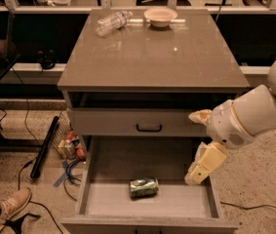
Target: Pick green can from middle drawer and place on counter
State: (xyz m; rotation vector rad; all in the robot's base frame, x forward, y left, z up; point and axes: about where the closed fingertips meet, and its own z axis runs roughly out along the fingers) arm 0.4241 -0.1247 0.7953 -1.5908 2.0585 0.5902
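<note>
At the bottom of the frame the middle drawer stands pulled open, and the green can is seen lying on its side on its floor, near the front centre. At centre right the gripper is held over the drawer's right wall, released and empty, apart from the can. The reach is judged to be in hand; a descent leftward onto the can is called for. Farther up, the desk carries a plastic bottle and a bowl.
</note>
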